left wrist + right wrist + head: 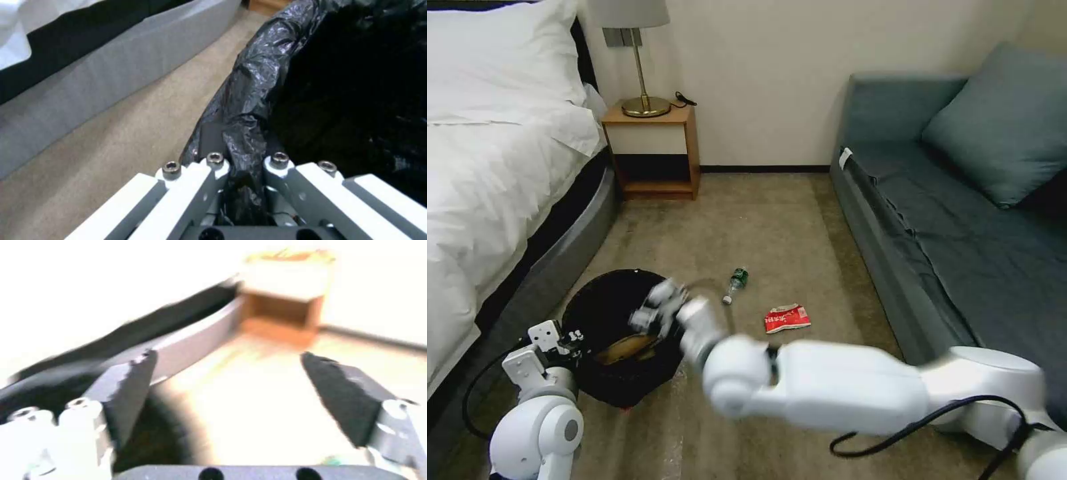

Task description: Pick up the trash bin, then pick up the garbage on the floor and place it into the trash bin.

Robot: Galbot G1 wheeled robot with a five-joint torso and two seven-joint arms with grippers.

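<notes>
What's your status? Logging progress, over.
Left gripper clamped on trash bin rim. Right gripper open over it. Bottle, snack packet on floor.

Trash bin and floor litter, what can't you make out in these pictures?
- Head view: the right gripper is motion-blurred and covers part of the trash bin mouth; the brownish piece inside can't be identified.
- Left wrist view: the bin's inside is solid black.
- Head view: print on the bottle and red-white packet is too small to read.

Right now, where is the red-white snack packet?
In the head view, the red-white snack packet lies on the carpet right of the round black trash bin, just in front and to the right of the green-labelled clear bottle, before the sofa.
</notes>
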